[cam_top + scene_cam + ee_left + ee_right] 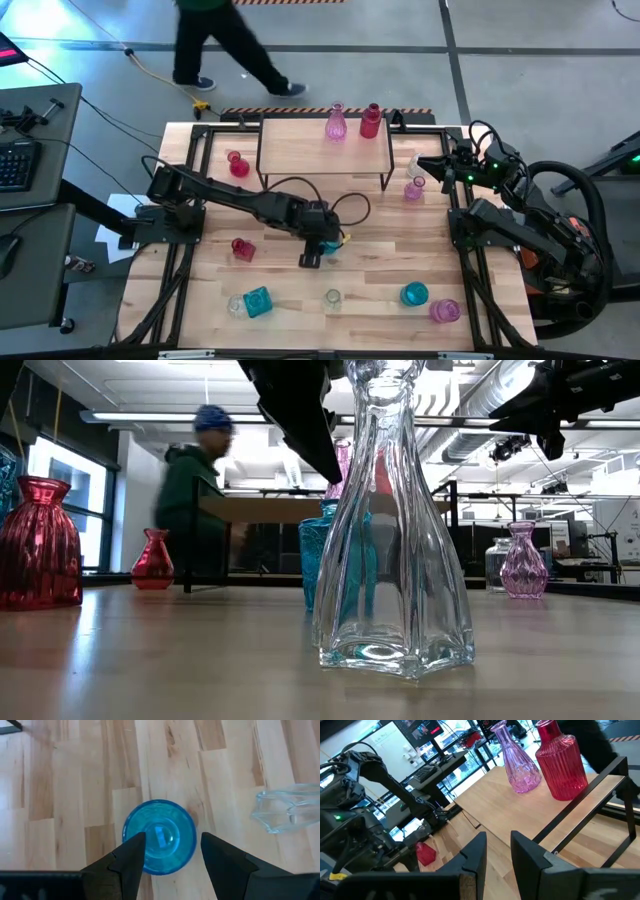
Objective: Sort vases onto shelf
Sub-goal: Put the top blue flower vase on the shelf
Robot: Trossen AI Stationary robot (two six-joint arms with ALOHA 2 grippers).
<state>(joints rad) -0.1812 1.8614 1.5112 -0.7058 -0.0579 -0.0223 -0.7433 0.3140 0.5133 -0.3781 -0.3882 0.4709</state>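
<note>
A small blue vase (160,836) stands upright on its base on the wooden tabletop, near the middle (333,243). My left gripper (172,840) hangs over it, open, pointing steeply down, with both fingertips higher than the vase's mouth; I cannot tell whether either finger touches it. The shelf (300,150) stands at the far side with a pink vase (336,123) and a red vase (370,122) on its top. My right gripper (499,845) waits beside the shelf's right end (447,172), level, with a narrow gap between its fingers and nothing in it.
A tall clear vase (390,530) stands close to the blue one, toward the near edge. Other vases are spread over the tabletop: red (237,163), red (242,248), teal (257,301), teal (414,294), pink (444,311), pink (413,188). A person (230,50) walks behind the table.
</note>
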